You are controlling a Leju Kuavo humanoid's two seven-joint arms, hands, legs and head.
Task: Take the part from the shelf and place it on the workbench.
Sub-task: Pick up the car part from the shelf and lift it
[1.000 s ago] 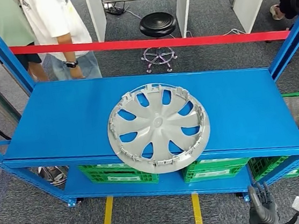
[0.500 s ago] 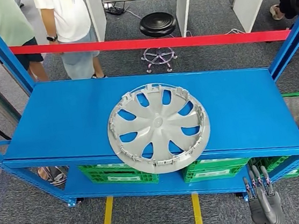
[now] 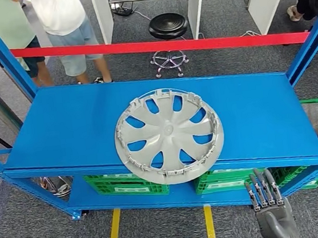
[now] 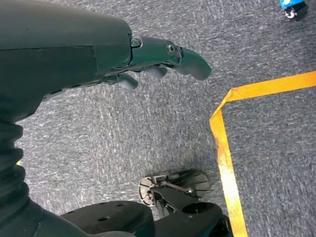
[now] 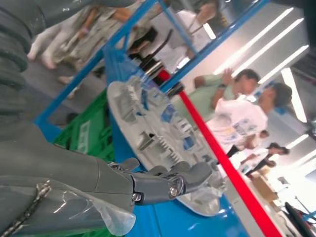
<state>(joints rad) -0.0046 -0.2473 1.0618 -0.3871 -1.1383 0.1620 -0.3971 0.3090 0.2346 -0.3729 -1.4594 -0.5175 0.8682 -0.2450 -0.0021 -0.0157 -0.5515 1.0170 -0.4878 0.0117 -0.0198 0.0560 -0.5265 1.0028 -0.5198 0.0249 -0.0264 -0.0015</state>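
right hand [image 3: 272, 212] is hovering open, empty, below shelf [image 3: 260, 113]; should reach under part's [image 3: 168, 135] overhanging rim.

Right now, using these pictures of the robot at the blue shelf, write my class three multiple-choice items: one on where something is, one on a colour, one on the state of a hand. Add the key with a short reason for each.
1. Where does the grey wheel cover lie?
A. On the floor
B. On the blue shelf's top board, its near edge past the front lip
C. Inside a green crate

2. What colour is the bar across the back of the shelf?
A. Red
B. Yellow
C. White

3. What is the right hand doing?
A. Gripping the wheel cover
B. Holding a crate
C. Holding nothing, fingers extended, below the shelf front

Key: 1 B, the cover sits flat on the top board and overhangs the front. 2 A, the bar behind is plainly red. 3 C, the hand is apart from the cover with straight, empty fingers.
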